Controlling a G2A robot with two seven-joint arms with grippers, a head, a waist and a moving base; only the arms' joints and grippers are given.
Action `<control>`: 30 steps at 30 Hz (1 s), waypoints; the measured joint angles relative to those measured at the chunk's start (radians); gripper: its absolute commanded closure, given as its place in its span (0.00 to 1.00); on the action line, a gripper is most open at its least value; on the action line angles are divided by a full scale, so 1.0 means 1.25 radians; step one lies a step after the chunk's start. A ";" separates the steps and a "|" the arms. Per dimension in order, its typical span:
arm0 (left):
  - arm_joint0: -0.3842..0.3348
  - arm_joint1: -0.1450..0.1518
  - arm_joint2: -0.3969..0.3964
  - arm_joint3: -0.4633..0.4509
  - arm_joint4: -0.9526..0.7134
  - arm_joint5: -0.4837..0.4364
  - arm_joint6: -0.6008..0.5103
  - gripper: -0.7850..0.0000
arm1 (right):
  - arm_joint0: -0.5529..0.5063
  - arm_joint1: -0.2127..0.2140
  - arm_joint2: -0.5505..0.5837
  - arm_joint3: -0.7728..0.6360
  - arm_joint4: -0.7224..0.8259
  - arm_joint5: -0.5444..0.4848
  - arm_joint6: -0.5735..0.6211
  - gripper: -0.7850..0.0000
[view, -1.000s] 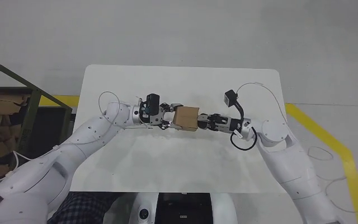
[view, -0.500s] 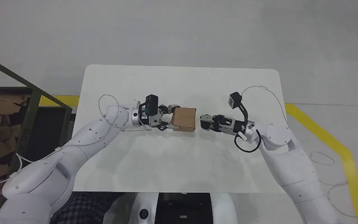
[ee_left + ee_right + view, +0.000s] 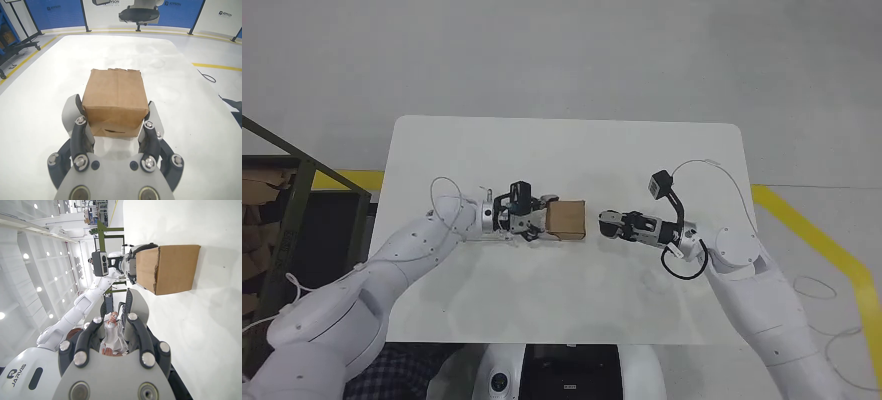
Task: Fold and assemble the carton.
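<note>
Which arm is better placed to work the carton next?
Left. The left tool grips the carton by both sides, so it can likely turn it directly; the right tool is open and apart from it.

Arms (image 3: 402,255): white glossy shells. Fingers (image 3: 69,111): light grey, on black linkages (image 3: 151,136) with silver slotted screws (image 3: 81,162) (washers fitted). Thin white cable (image 3: 438,184) and black camera (image 3: 99,263) behind the fingers.

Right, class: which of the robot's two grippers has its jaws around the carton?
The left gripper: its jaws clasp the carton on both sides. The right gripper sits apart from it.
</note>
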 measured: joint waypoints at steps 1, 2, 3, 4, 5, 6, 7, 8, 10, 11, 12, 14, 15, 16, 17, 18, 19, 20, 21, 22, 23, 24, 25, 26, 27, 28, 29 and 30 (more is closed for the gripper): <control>-0.002 0.000 -0.001 0.002 0.001 -0.007 0.010 0.00 | 0.000 0.000 0.000 0.001 0.000 -0.002 -0.001 0.74; -0.004 0.000 -0.003 0.003 0.003 -0.011 0.021 0.00 | 0.000 0.000 0.000 0.003 0.001 -0.004 -0.002 0.74; -0.004 0.001 -0.005 -0.002 0.001 -0.012 0.030 0.00 | 0.000 0.000 0.000 0.004 0.002 -0.006 -0.002 0.73; -0.003 0.003 -0.006 -0.008 -0.004 -0.011 0.033 0.00 | 0.000 0.000 0.000 0.006 0.003 -0.008 -0.002 0.72; -0.001 0.006 -0.007 -0.017 -0.011 -0.010 0.033 0.00 | 0.000 0.000 0.001 0.007 0.004 -0.010 -0.003 0.71; 0.002 0.011 -0.008 -0.031 -0.025 -0.009 0.032 0.00 | 0.001 0.000 0.002 0.009 0.004 -0.014 -0.004 0.71; 0.004 0.017 -0.010 -0.043 -0.040 -0.010 0.031 0.00 | 0.001 0.000 0.002 0.011 0.004 -0.016 -0.004 0.70; 0.007 0.023 -0.013 -0.056 -0.058 -0.013 0.027 0.00 | 0.001 0.000 0.003 0.012 0.004 -0.019 -0.005 0.68; 0.009 0.042 -0.025 -0.084 -0.107 -0.025 0.016 0.00 | 0.003 0.001 0.007 0.017 0.003 -0.025 -0.008 0.67; 0.010 0.052 -0.032 -0.095 -0.129 -0.030 0.011 0.00 | 0.004 0.001 0.009 0.020 0.002 -0.028 -0.010 0.67; 0.010 0.064 -0.044 -0.107 -0.157 -0.037 0.004 0.00 | 0.005 0.001 0.011 0.025 0.001 -0.033 -0.012 0.66; 0.010 0.083 -0.065 -0.118 -0.189 -0.043 -0.002 0.00 | 0.010 0.001 0.015 0.033 -0.002 -0.044 -0.016 0.65; 0.011 0.095 -0.079 -0.121 -0.201 -0.042 -0.001 0.00 | 0.014 0.001 0.017 0.040 -0.005 -0.054 -0.018 0.65; 0.013 0.102 -0.090 -0.122 -0.210 -0.042 -0.001 0.00 | 0.017 0.001 0.019 0.046 -0.009 -0.062 -0.021 0.65; 0.015 0.109 -0.100 -0.122 -0.218 -0.042 -0.001 0.00 | 0.021 0.001 0.020 0.053 -0.014 -0.072 -0.024 0.65; 0.017 0.116 -0.114 -0.117 -0.226 -0.042 -0.001 0.00 | 0.027 0.001 0.023 0.063 -0.020 -0.087 -0.030 0.64; 0.018 0.121 -0.124 -0.110 -0.231 -0.042 -0.001 0.00 | 0.031 0.001 0.025 0.072 -0.027 -0.101 -0.036 0.64; 0.019 0.124 -0.133 -0.101 -0.237 -0.042 -0.001 0.00 | 0.035 0.001 0.027 0.082 -0.036 -0.116 -0.044 0.64; 0.021 0.127 -0.145 -0.090 -0.246 -0.041 -0.002 0.00 | 0.040 0.001 0.030 0.095 -0.047 -0.136 -0.055 0.64; 0.023 0.128 -0.152 -0.083 -0.255 -0.041 -0.009 0.00 | 0.043 0.001 0.032 0.105 -0.055 -0.151 -0.063 0.63; 0.024 0.128 -0.159 -0.078 -0.264 -0.039 -0.017 0.00 | 0.047 0.001 0.034 0.115 -0.065 -0.166 -0.074 0.61; 0.027 0.128 -0.168 -0.072 -0.279 -0.033 -0.031 0.00 | 0.052 0.001 0.038 0.128 -0.081 -0.188 -0.091 0.60; 0.030 0.127 -0.174 -0.067 -0.292 -0.028 -0.044 0.00 | 0.056 0.001 0.040 0.138 -0.095 -0.204 -0.105 0.56; 0.032 0.126 -0.180 -0.063 -0.305 -0.022 -0.058 0.00 | 0.060 0.001 0.043 0.148 -0.111 -0.220 -0.121 0.54; 0.036 0.125 -0.187 -0.060 -0.321 -0.014 -0.077 0.00 | 0.064 0.001 0.047 0.162 -0.136 -0.244 -0.149 0.53; 0.039 0.124 -0.192 -0.056 -0.334 -0.008 -0.091 0.00 | 0.068 0.001 0.051 0.173 -0.158 -0.263 -0.174 0.53; 0.042 0.123 -0.197 -0.054 -0.346 -0.003 -0.106 0.00 | 0.070 0.001 0.054 0.183 -0.182 -0.281 -0.201 0.53; 0.045 0.122 -0.203 -0.053 -0.359 0.003 -0.125 0.00 | 0.073 0.000 0.056 0.195 -0.214 -0.302 -0.237 0.51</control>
